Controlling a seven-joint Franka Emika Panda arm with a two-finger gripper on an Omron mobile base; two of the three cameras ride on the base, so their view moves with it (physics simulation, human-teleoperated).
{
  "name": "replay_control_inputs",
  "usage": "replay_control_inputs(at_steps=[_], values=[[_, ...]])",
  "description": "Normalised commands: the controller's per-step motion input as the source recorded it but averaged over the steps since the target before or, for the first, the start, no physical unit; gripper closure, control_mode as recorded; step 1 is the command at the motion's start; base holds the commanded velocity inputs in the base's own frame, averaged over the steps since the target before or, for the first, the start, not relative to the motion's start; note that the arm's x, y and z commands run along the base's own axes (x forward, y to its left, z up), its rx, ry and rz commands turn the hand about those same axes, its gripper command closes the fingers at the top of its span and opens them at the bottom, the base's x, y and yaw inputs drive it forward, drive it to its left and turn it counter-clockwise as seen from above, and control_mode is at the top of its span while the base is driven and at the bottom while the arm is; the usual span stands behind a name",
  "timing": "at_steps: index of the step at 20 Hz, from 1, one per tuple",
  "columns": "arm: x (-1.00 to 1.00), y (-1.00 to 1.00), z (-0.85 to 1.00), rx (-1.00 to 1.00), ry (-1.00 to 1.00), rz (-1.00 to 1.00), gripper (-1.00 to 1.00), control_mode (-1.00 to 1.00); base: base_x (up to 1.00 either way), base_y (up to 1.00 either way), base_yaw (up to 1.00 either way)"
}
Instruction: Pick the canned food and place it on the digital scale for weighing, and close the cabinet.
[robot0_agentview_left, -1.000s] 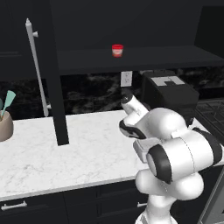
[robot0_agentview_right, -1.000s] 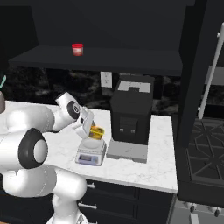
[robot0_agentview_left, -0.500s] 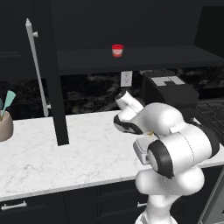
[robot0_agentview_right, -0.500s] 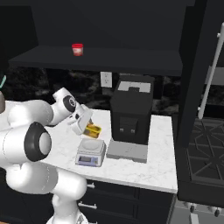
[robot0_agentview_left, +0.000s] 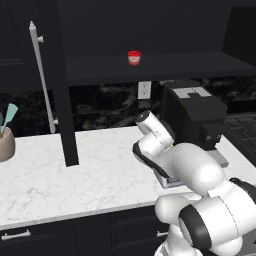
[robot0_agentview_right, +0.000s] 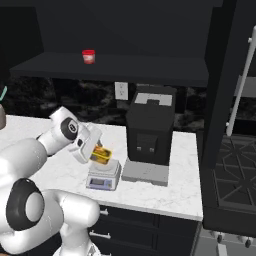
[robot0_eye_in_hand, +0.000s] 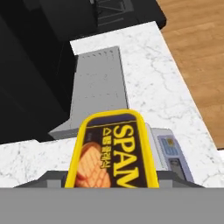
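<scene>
The hand (robot0_agentview_right: 96, 153) is clamped on the canned food (robot0_agentview_right: 101, 155), holding the yellow tin tilted just above the digital scale (robot0_agentview_right: 103, 176) on the white marble desk (robot0_agentview_right: 170, 192).

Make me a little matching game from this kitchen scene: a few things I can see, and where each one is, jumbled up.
Things:
1. canned food
2. digital scale
3. red-and-white cup
4. black machine

Places:
A. on the dark shelf above the counter
B. held in the gripper, above the scale
C. on the marble counter, left of the grey tray
D. standing at the back of the grey tray

Pairs: 1-B, 2-C, 3-A, 4-D
</scene>
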Motion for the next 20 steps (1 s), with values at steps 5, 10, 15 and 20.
replay_control_inputs(at_steps=[5, 10, 15, 20], values=[[0.05, -0.18, -0.10, 0.03, 0.08, 0.00, 1.00, -1.00, 0.00, 0.00, 0.00], [0.02, -0.01, -0.15, 0.00, 0.06, 0.00, 1.00, -1.00, 0.00, 0.00, 0.00], [0.14, 0.05, -0.28, 0.00, 0.06, 0.00, 1.00, -1.00, 0.00, 0.00, 0.00], [0.12, 0.07, -0.11, 0.00, 0.01, 0.00, -1.00, -1.00, 0.00, 0.00, 0.00]])
